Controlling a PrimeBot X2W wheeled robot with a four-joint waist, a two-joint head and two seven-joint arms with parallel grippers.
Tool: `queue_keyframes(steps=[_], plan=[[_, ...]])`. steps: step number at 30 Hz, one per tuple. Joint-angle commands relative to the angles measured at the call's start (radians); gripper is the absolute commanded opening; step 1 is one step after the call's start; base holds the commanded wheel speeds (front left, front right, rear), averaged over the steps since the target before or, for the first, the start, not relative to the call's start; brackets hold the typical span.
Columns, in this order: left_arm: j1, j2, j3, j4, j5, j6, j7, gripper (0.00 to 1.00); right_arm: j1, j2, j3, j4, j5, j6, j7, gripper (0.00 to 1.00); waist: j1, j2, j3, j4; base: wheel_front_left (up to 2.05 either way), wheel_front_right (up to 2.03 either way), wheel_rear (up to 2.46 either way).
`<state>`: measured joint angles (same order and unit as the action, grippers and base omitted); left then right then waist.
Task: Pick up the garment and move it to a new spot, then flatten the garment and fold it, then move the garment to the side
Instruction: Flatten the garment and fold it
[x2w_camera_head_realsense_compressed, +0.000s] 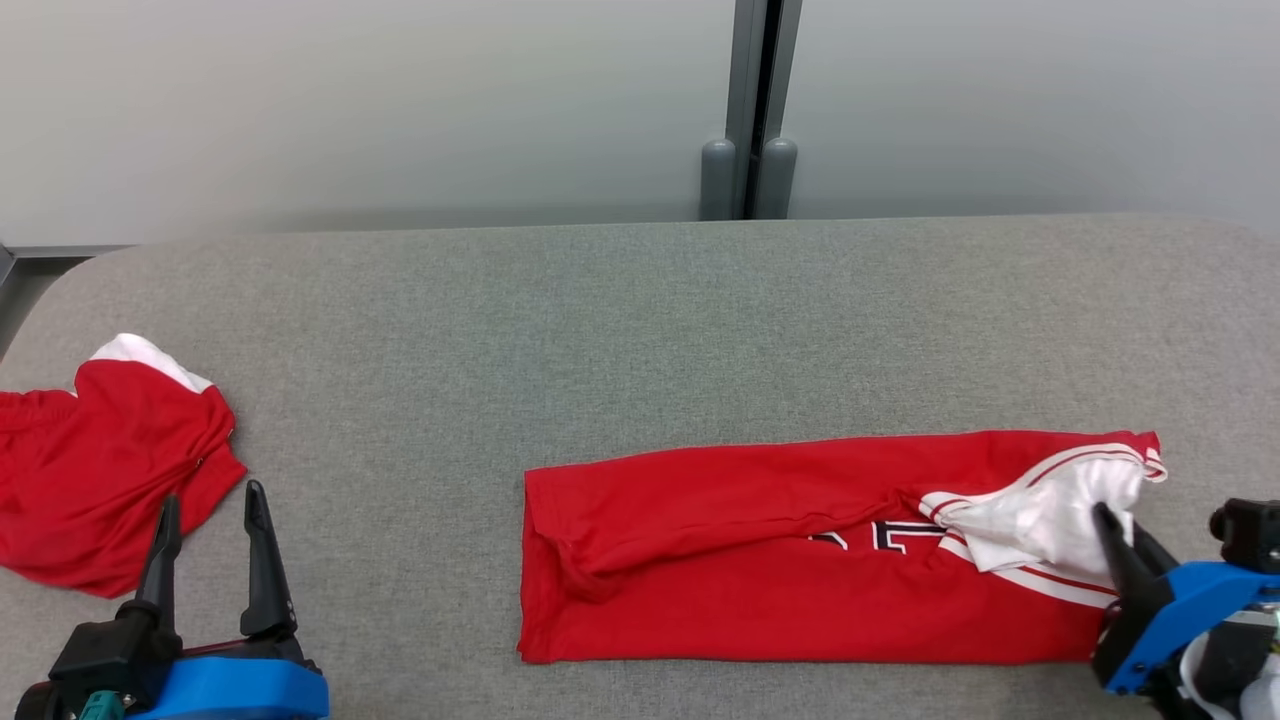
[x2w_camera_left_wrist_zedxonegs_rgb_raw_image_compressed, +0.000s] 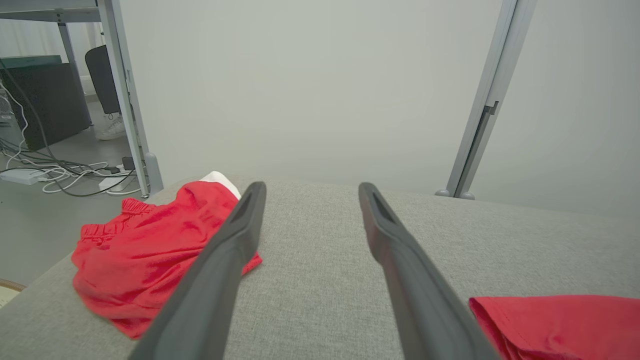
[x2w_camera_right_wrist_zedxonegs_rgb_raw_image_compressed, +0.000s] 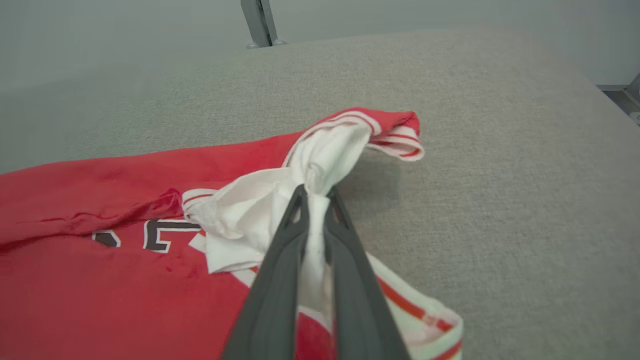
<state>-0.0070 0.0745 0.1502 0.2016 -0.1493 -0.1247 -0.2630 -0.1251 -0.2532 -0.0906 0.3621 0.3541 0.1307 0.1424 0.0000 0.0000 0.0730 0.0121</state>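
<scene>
A red jersey (x2w_camera_head_realsense_compressed: 750, 560) is laid lengthwise on the grey fabric-covered table (x2w_camera_head_realsense_compressed: 640, 330), in the near right part of the head view. It is folded into a long band, and dark, white-edged numerals are partly shown on its upper side. At its right end a bunched white sleeve (x2w_camera_head_realsense_compressed: 1050, 515), edged with red and white stripes, is gathered up over the red cloth. This white sleeve is pinched by the right gripper (x2w_camera_head_realsense_compressed: 1118, 530), whose two dark fingers are drawn almost together on it. In the right wrist view the white sleeve (x2w_camera_right_wrist_zedxonegs_rgb_raw_image_compressed: 240, 210) is seen squeezed between the tips of the right gripper (x2w_camera_right_wrist_zedxonegs_rgb_raw_image_compressed: 315, 192), and the striped cuff is curled over beyond them, with a shadow cast on the table (x2w_camera_right_wrist_zedxonegs_rgb_raw_image_compressed: 500, 150).

The left gripper (x2w_camera_head_realsense_compressed: 212, 500) is held at the near left, its fingers spread wide with nothing between them. Just beyond it, a second red garment (x2w_camera_head_realsense_compressed: 100, 480) with a white patch is left crumpled at the table's left edge, well apart from the red jersey. In the left wrist view this second red garment (x2w_camera_left_wrist_zedxonegs_rgb_raw_image_compressed: 140, 260) is partly hidden behind one finger of the left gripper (x2w_camera_left_wrist_zedxonegs_rgb_raw_image_compressed: 312, 190), and a corner of the red jersey (x2w_camera_left_wrist_zedxonegs_rgb_raw_image_compressed: 560, 320) is shown at the lower right. A metal post (x2w_camera_head_realsense_compressed: 748, 110) is set against the pale wall behind the table.
</scene>
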Motion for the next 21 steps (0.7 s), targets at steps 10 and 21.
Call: queue_keyframes(steps=[10,21], plan=[[0.021,-0.005,-0.012,0.005,0.015,-0.006,-0.002,1.0,0.053,0.075,0.126,-0.161,0.089,0.0,0.059,0.0,0.0,0.0,-0.023,-0.002,0.0,0.0,0.0],[0.0,0.005,-0.034,0.024,0.006,-0.007,-0.002,1.0,-0.021,0.135,0.338,-0.209,0.14,0.0,0.053,0.0,0.0,0.0,-0.024,0.018,0.0,0.0,0.0]])
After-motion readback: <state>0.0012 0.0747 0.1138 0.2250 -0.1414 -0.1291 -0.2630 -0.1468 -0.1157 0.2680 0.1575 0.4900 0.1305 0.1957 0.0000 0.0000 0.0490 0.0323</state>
